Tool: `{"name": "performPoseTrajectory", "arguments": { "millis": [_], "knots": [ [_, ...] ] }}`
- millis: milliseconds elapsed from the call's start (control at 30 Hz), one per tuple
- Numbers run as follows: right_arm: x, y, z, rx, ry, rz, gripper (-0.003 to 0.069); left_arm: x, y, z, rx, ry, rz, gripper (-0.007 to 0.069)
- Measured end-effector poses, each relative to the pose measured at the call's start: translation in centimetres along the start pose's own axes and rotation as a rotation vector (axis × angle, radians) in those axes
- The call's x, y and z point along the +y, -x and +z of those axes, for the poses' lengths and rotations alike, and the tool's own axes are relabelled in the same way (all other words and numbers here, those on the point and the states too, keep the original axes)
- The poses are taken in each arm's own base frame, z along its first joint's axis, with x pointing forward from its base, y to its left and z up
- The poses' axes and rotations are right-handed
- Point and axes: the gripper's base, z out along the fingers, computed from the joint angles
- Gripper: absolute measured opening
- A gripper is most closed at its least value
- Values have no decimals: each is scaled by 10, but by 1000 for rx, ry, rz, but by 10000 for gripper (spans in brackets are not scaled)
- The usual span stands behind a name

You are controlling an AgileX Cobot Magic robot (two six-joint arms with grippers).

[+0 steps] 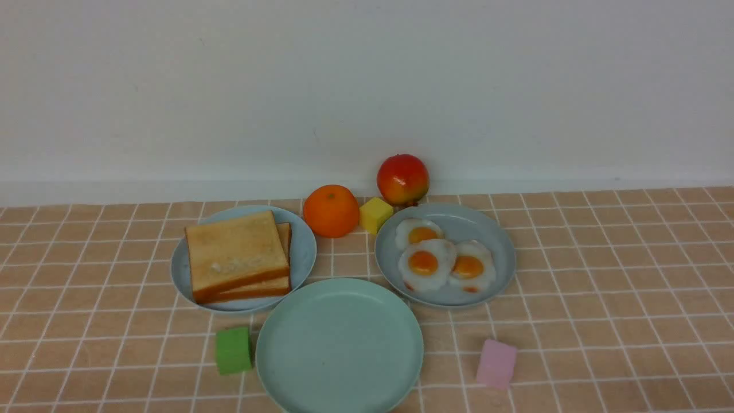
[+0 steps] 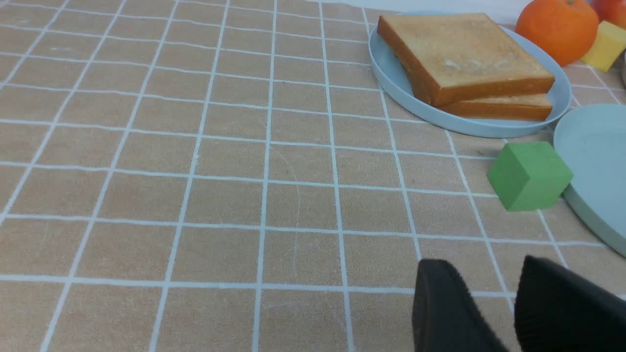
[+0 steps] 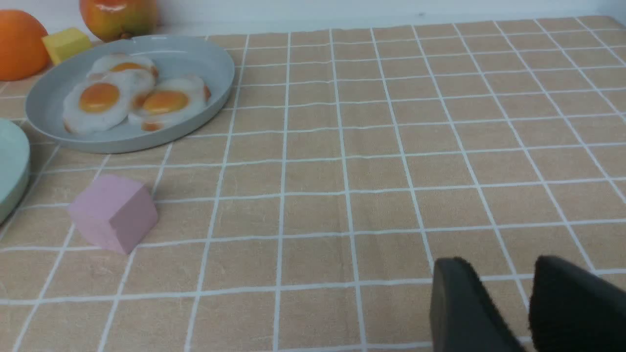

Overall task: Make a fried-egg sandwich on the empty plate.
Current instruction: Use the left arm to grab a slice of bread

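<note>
Two toast slices [image 1: 235,255] lie stacked on a light sky-blue plate [image 1: 301,246] at the left; they also show in the left wrist view [image 2: 464,54]. Three toy fried eggs [image 1: 427,263] lie on a grey-blue plate [image 1: 493,241] at the right, and also show in the right wrist view [image 3: 100,98]. The empty mint-green plate [image 1: 339,347] sits in front between them. My left gripper [image 2: 484,266] hovers low over the cloth, left of the green cube, open and empty. My right gripper [image 3: 501,264] hovers over the cloth right of the pink cube, half open and empty. Neither arm shows in the front view.
An orange [image 1: 331,210], a yellow cube [image 1: 375,214] and a red apple [image 1: 402,179] stand behind the plates by the wall. A green cube [image 1: 233,350] touches the mint plate's left rim. A pink cube [image 1: 496,363] lies to its right.
</note>
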Motion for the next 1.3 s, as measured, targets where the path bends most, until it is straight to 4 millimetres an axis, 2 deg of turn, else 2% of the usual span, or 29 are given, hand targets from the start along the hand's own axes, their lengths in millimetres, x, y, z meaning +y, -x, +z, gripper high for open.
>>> {"name": "performPoseTrajectory", "arguments": {
  "millis": [1000,1300],
  "knots": [
    [-2,0,0,-2,-18,-45,239,0,0,0,-2,0,0,238],
    [-1,2,1,-31,-13,-46,239,-2,10,0,-109,-22,0,238]
  ]
}}
